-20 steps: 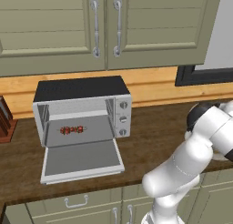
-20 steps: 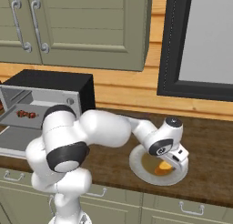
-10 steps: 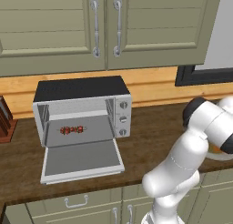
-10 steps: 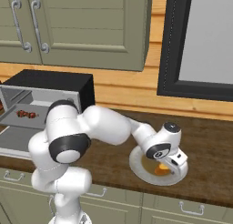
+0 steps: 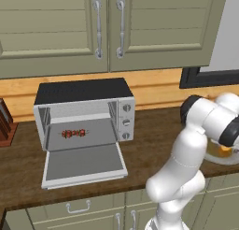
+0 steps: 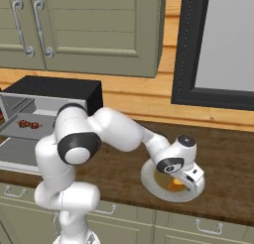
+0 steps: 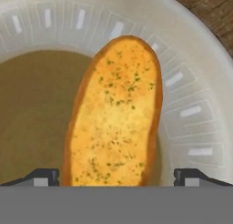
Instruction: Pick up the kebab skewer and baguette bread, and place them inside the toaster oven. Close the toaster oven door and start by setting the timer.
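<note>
Gripper spread wide, empty — fingertips straddling the speckled golden baguette bread on a ribbed, seemingly ceramic plate.

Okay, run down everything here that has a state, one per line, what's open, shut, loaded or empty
toaster oven door: dropped fully open.
toaster oven: holds the kebab skewer on its rack.
baguette bread: lying on the plate, not gripped.
gripper: jaws open, astride the bread's near end.
upper cabinets: shut.

Dark wooden tabletop spans the frame's middle; oven stands at left; plate lies lower right; knife block at far left.
</note>
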Motion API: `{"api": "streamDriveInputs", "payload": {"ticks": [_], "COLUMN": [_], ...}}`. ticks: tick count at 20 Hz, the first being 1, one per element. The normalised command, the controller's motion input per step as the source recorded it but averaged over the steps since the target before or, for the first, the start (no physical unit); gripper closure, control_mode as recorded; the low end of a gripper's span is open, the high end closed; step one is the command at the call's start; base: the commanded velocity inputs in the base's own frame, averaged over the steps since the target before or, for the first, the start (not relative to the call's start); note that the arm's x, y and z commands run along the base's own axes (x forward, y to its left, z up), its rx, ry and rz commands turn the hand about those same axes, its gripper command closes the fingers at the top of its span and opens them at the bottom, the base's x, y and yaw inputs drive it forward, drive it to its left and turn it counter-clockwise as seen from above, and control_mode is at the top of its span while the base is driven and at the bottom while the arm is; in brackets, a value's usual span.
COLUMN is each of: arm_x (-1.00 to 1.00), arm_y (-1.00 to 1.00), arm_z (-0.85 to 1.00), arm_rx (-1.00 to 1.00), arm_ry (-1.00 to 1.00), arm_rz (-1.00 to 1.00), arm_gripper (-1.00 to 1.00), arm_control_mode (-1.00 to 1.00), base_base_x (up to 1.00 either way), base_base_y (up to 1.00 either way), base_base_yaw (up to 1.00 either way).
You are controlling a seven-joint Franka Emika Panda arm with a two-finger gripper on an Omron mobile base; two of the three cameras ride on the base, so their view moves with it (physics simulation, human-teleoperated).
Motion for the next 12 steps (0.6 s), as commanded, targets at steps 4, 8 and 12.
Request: {"api": "streamDriveInputs", "payload": {"ticks": [4, 8, 12], "arm_x": [0.24, 0.20, 0.09], "arm_y": [-0.03, -0.02, -0.13], "arm_z": [0.00, -0.01, -0.17], "arm_rx": [0.00, 0.00, 0.00], "arm_ry": [0.00, 0.00, 0.00], "arm_rz": [0.00, 0.00, 0.00], "arm_gripper": [-1.00, -1.00, -1.00], "arm_control_mode": [-1.00, -1.00, -1.00], "base_base_x": [0.00, 0.00, 0.00], "base_base_y": [0.00, 0.00, 0.00], "base_base_yaw": [0.00, 0.00, 0.00]}}
